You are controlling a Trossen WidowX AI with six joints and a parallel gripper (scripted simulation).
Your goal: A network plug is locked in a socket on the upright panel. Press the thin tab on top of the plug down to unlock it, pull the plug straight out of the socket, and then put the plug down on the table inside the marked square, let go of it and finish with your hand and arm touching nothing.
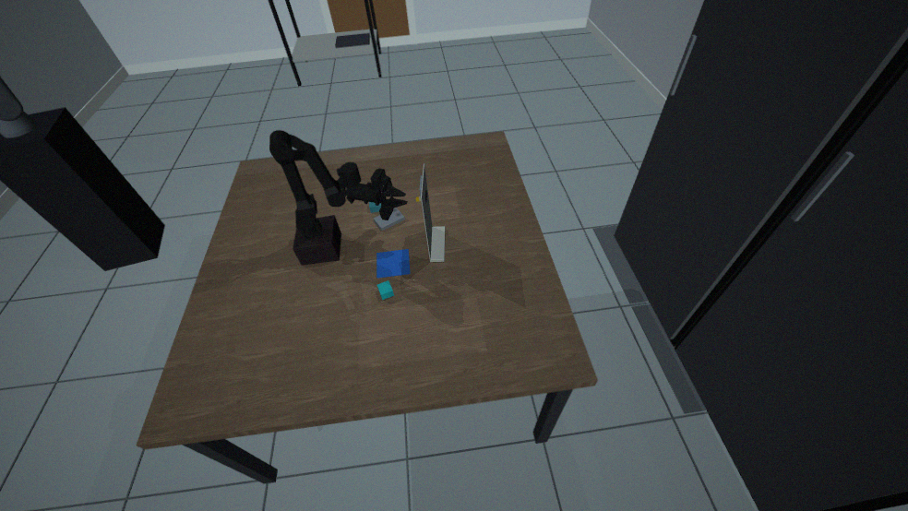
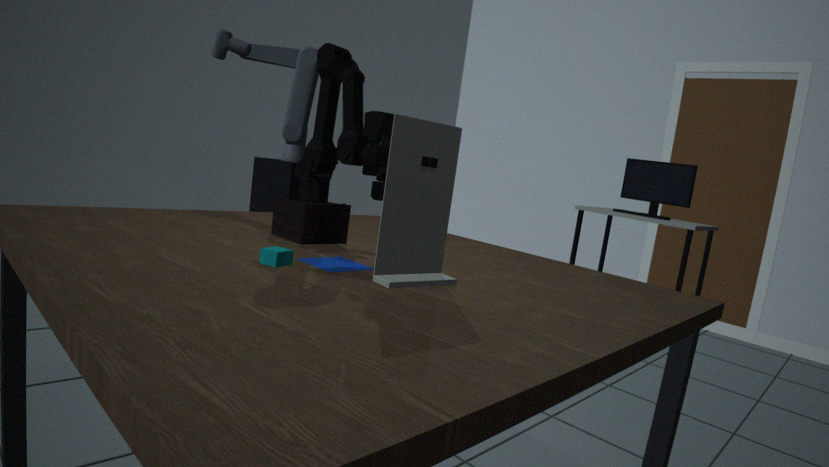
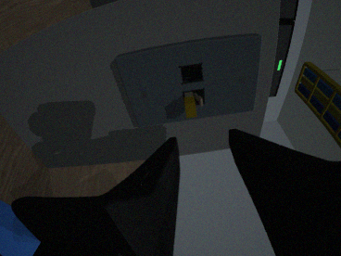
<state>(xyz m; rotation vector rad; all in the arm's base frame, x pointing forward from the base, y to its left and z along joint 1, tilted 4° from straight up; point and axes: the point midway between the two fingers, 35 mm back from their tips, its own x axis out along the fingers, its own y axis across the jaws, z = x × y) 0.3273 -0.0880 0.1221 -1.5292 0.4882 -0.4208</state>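
The yellow plug [image 3: 190, 108] [image 1: 418, 199] sits in the lower of two dark openings in the wrist view, on the blue-grey faceplate [image 3: 153, 79] of the upright panel [image 3: 139, 28] [image 1: 426, 215] [image 2: 414, 214]. A small pale part shows beside its yellow part; the tab is too small to make out. My gripper [image 3: 203, 140] [image 1: 404, 197] is partly open with nothing between its fingers. It points at the panel, short of the plug, with a gap between. The panel hides the fingertips in the exterior view. The blue marked square [image 1: 392, 264] [image 2: 334, 264] [image 3: 14, 234] lies on the table.
A teal cube [image 1: 385, 291] [image 2: 275, 256] lies beside the square. Another teal block [image 1: 374, 207] and a grey flat block [image 1: 389, 219] lie beneath my gripper. The panel's pale foot [image 1: 437, 243] [image 2: 414, 281] extends along its far side.
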